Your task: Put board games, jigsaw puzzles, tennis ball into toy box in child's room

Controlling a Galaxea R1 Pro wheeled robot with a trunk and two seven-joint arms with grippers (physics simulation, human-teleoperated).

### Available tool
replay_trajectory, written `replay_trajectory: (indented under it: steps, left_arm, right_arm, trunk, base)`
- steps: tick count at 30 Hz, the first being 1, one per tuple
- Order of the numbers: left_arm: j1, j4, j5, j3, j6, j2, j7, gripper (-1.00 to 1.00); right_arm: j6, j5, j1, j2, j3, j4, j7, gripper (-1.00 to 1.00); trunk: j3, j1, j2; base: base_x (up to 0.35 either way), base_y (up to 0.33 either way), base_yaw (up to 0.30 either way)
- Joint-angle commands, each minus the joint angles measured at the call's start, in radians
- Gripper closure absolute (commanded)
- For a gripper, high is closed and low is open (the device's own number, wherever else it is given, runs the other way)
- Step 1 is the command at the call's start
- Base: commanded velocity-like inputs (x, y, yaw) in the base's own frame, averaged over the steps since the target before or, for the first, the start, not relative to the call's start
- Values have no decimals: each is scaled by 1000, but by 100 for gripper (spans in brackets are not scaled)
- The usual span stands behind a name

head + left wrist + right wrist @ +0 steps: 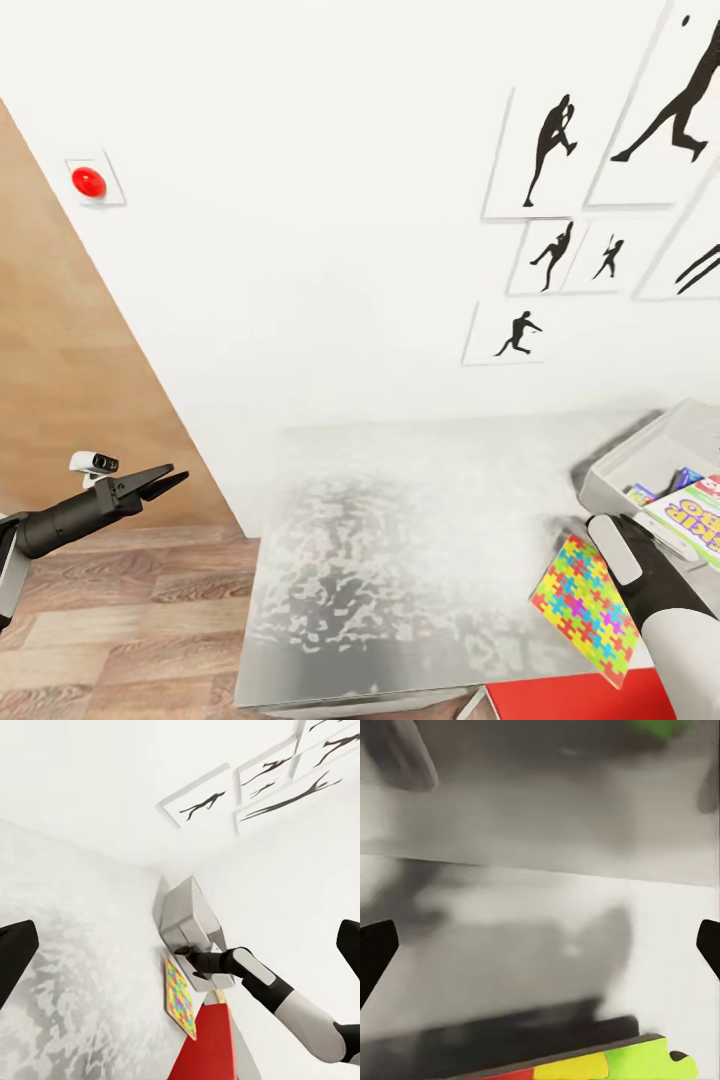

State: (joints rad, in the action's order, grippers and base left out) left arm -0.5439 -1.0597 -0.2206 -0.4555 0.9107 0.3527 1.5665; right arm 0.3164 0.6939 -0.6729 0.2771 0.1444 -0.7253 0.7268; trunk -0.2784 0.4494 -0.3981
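Head view: one jigsaw puzzle point(586, 606) on table point(400, 540), one toy box point(650, 450); both arms' fingers spread, empty.

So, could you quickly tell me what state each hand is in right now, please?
Left hand: open, holding nothing, raised over the wooden floor.
Right hand: open, empty, at the grey toy box beside the multicoloured jigsaw puzzle.

Toy box point(640, 450) placed at the table's point(400, 520) far right, games point(690, 510) inside; puzzle point(585, 605) laid just near of it; wall pictures point(550, 160) hung behind.
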Motion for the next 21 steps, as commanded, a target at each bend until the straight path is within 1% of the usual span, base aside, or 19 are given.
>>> replay_trajectory:
  steps: [1, 10, 16, 21]
  left_arm:
    - [-1, 0, 1, 0, 10, 0, 4, -100]
    - [-1, 0, 1, 0, 8, 0, 4, -100]
    - [-1, 0, 0, 0, 8, 0, 4, -100]
    - [-1, 0, 1, 0, 8, 0, 4, -100]
  right_arm:
    - [6, 5, -1, 0, 0, -2, 5, -100]
    - [6, 5, -1, 0, 0, -2, 5, -100]
    - [6, 5, -1, 0, 0, -2, 5, -100]
    - [6, 5, 0, -1, 0, -2, 5, -100]
  trunk:
    - [-2, 1, -2]
    - [-11, 1, -2]
    - [-20, 1, -2]
    - [-28, 1, -2]
  base:
    - [0, -36, 0]
    - [-3, -10, 0]
    - [-131, 0, 0]
    - [-46, 0, 0]
